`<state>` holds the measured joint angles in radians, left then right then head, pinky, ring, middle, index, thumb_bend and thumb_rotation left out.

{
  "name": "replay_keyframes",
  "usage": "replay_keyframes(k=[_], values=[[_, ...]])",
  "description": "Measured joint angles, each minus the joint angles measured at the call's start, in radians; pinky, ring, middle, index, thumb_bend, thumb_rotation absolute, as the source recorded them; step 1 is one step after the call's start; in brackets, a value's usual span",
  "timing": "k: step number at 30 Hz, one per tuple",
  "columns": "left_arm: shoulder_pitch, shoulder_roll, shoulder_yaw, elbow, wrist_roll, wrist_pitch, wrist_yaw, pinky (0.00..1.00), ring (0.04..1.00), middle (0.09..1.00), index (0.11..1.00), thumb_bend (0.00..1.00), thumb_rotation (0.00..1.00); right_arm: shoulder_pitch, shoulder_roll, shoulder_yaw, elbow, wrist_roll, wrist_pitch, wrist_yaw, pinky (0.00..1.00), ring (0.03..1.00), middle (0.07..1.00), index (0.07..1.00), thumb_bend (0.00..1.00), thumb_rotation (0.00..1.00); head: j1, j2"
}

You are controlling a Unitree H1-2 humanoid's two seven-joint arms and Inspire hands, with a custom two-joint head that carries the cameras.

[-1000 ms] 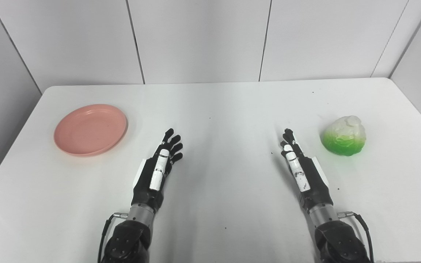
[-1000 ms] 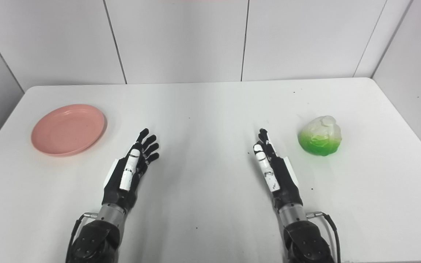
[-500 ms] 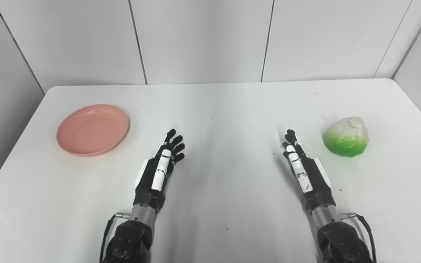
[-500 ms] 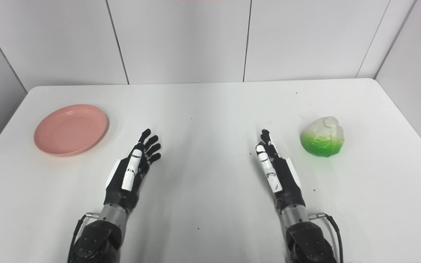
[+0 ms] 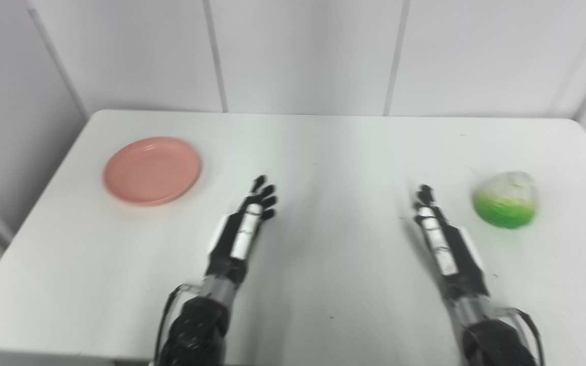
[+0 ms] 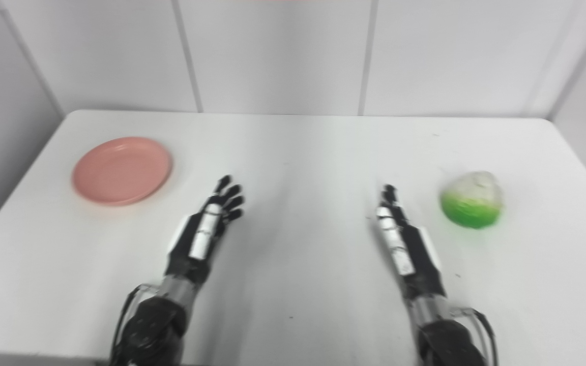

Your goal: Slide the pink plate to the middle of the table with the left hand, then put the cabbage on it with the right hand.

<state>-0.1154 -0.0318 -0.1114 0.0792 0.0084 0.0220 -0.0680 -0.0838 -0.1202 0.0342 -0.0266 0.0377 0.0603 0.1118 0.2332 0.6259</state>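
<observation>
Black-and-white left hand [image 5: 244,231] lies low over the table [image 5: 323,152], fingers [image 5: 265,195] spread and extended, holding nothing. Plate [image 5: 152,170] sits up and to the left of it, well apart, beyond the fingertips' reach as seen; no contact. Plate is pink, shallow, flat on the table near the left edge, and has nothing in it.

Right hand [image 5: 443,239] is stretched flat too, edge-on to the camera, fingers straight and close together, holding nothing. Cabbage [image 5: 505,205] rests on the table to the right of its fingertips and slightly ahead, near but apart. Cabbage is pale on top, bright green below.

Between the two hands: bare white tabletop, a few small dark specks. Beyond the hands, the far table edge meets grey wall panels [image 5: 303,51].

Against the earlier frames: whole picture has shifted right and tilted, and it is blurred now, so the camera has moved. Plate, cabbage and both hands keep the same places relative to one another; I can make out no real change in either hand's pose or spread. Plate remains off to the left, not in the middle; cabbage remains on the table, not on the plate.
</observation>
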Motion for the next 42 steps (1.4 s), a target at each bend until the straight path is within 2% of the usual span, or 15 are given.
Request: replay_keyframes(k=[1, 3, 12, 24, 29, 33, 37, 42], values=[[-0.006, -0.01, 0.0, 0.01, 0.007, -0.001, 0.012, 0.89, 0.909, 0.934, 0.938, 0.43, 1.0, 0.0, -0.004, -0.005, 0.007, 0.007, -0.005, 0.007, 1.0, 0.993, 1.0, 1.0, 0.31, 1.0, 0.0, 0.0], [-0.013, -0.029, 0.0, 0.023, 0.025, -0.007, 0.036, 0.88, 0.908, 0.932, 0.937, 0.42, 1.0, 0.0, -0.009, -0.008, 0.011, 0.016, -0.019, 0.014, 1.0, 0.996, 1.0, 1.0, 0.3, 1.0, 0.041, -0.031], [-0.045, -0.048, -0.01, 0.071, 0.064, -0.022, 0.063, 0.89, 0.919, 0.938, 0.942, 0.42, 1.0, 0.0, -0.01, -0.01, 0.016, 0.022, -0.034, 0.015, 1.0, 0.999, 1.0, 1.0, 0.27, 1.0, 0.048, -0.06], [-0.057, -0.054, 0.008, 0.082, 0.022, -0.03, 0.053, 0.91, 0.932, 0.954, 0.957, 0.41, 1.0, -0.002, 0.001, -0.008, 0.016, 0.012, -0.033, 0.012, 1.0, 1.0, 1.0, 1.0, 0.25, 1.0, 0.067, -0.058], [-0.057, -0.054, 0.015, 0.062, 0.01, -0.017, 0.052, 0.92, 0.937, 0.959, 0.955, 0.43, 1.0, -0.004, 0.007, -0.008, 0.016, 0.011, -0.033, 0.01, 1.0, 1.0, 1.0, 1.0, 0.25, 1.0, 0.078, -0.06], [-0.057, -0.054, 0.017, 0.031, -0.002, 0.019, 0.052, 0.93, 0.951, 0.97, 0.962, 0.44, 1.0, -0.008, 0.008, -0.008, 0.017, 0.015, -0.033, 0.011, 1.0, 1.0, 1.0, 1.0, 0.26, 1.0, 0.084, -0.061], [-0.067, -0.055, 0.02, -0.029, -0.002, 0.065, 0.052, 0.92, 0.945, 0.957, 0.958, 0.41, 1.0, -0.014, 0.009, -0.007, 0.021, 0.016, -0.033, 0.012, 1.0, 1.0, 1.0, 1.0, 0.26, 1.0, 0.089, -0.063], [-0.159, -0.054, 0.072, -0.111, -0.024, 0.098, 0.055, 0.97, 0.949, 0.972, 0.969, 0.45, 1.0, -0.021, 0.008, -0.006, 0.029, 0.007, -0.034, 0.013, 1.0, 1.0, 1.0, 1.0, 0.27, 1.0, 0.101, -0.066]])
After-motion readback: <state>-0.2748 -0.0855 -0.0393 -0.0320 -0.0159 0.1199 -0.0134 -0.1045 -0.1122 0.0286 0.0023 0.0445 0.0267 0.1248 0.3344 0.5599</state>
